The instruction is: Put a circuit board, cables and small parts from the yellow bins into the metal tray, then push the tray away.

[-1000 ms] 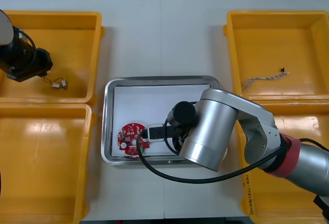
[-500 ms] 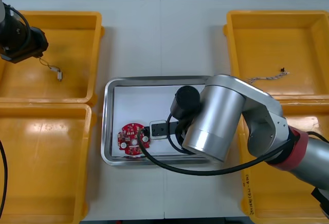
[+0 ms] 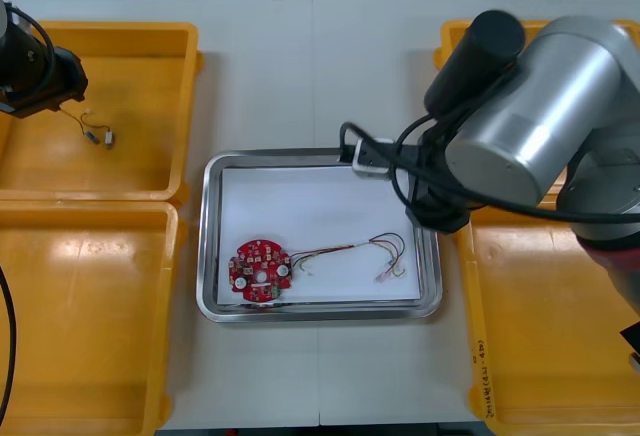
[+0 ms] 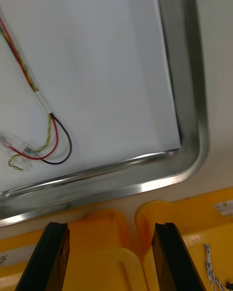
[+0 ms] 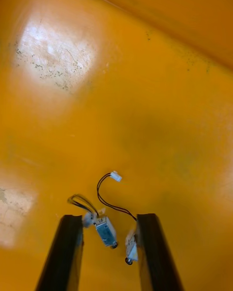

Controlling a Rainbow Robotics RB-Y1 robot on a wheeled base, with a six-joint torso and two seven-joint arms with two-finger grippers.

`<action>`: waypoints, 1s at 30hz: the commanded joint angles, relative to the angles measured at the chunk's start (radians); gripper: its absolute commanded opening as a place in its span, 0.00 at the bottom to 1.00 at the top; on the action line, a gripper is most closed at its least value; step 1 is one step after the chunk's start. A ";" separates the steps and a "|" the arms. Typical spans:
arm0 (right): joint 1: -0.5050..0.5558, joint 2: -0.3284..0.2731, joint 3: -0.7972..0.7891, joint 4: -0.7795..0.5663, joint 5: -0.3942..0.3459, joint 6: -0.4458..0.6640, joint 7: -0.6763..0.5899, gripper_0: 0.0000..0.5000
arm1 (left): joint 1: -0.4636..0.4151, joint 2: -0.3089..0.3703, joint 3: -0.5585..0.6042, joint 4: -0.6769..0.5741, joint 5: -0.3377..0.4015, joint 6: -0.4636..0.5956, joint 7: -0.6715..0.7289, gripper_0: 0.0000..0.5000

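Metal tray [image 4: 190,102] walls were seen just ahead of the right gripper [image 4: 111,230], which was spread wide with nothing held. A red and yellow cable [image 4: 35,143] was seen inside the tray beyond its fingertips, with the red circuit board [image 3: 260,270] farther off. The left gripper [image 5: 109,218] was opening above small metal parts [image 5: 106,230] with black wires in a yellow bin [image 5: 145,102].

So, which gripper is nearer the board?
Right. The right gripper is by the tray holding the circuit board; the left gripper is opening above small metal parts in the far left bin.
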 commanded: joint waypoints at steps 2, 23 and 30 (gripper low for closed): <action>-0.035 -0.047 -0.207 0.019 -0.015 0.005 0.040 1.00 | -0.049 0.000 0.028 -0.009 0.007 0.043 -0.089 1.00; -0.131 -0.152 -0.437 0.432 0.111 -0.081 0.467 1.00 | -0.017 -0.020 0.003 -0.077 0.027 0.189 -0.090 1.00; -0.132 -0.166 -0.434 0.522 0.133 -0.179 0.645 1.00 | 0.029 0.018 0.006 -0.093 0.045 0.192 -0.195 1.00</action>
